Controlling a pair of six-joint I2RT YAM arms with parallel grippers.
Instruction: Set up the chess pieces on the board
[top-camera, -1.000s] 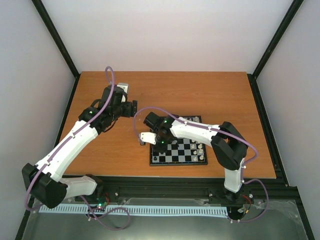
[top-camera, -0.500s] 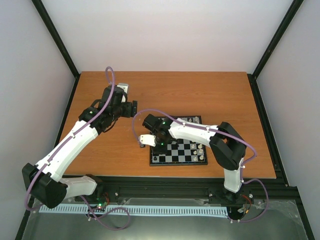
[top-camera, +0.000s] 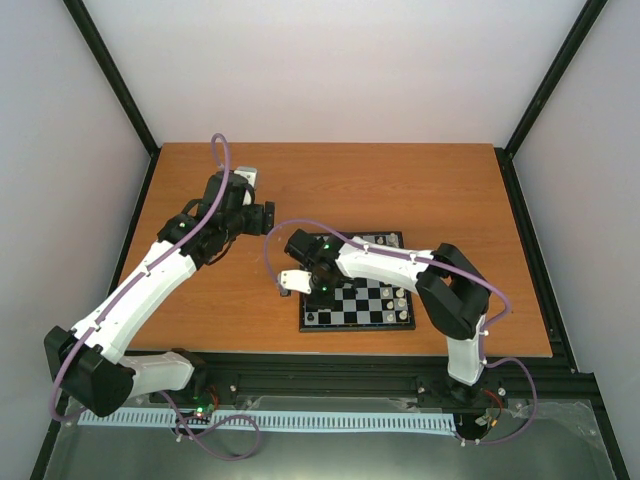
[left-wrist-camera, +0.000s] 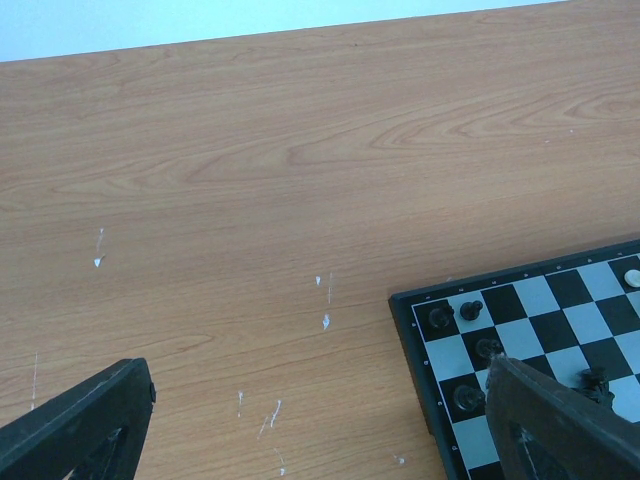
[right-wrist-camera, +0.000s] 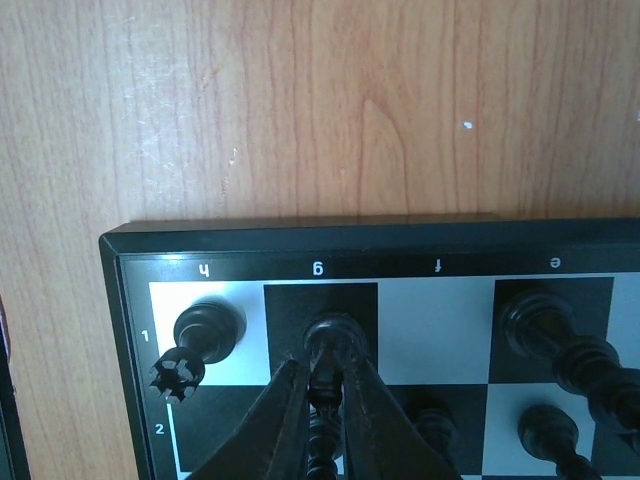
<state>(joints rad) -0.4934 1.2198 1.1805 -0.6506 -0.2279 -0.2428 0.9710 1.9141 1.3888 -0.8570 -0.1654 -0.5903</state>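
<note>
The board (top-camera: 372, 300) lies on the table in front of the right arm. Black chess pieces stand along its left side, cream ones (top-camera: 400, 297) on its right. My right gripper (right-wrist-camera: 326, 370) is shut on a black chess piece (right-wrist-camera: 330, 340) that stands on the dark square g1, next to a black rook (right-wrist-camera: 205, 330) on the corner square. In the top view the right gripper (top-camera: 305, 290) is at the board's left edge. My left gripper (top-camera: 268, 216) hovers open and empty over bare table left of the board (left-wrist-camera: 520, 330); its fingers (left-wrist-camera: 90, 420) are spread wide.
More black pieces (right-wrist-camera: 540, 320) stand on the squares to the right of the held one. The wooden table (top-camera: 420, 190) is ringed by a black frame and white walls. Small white marks (left-wrist-camera: 325, 320) dot the wood near the board.
My right arm has shifted very slightly at the board's left edge. The left arm has not moved.
</note>
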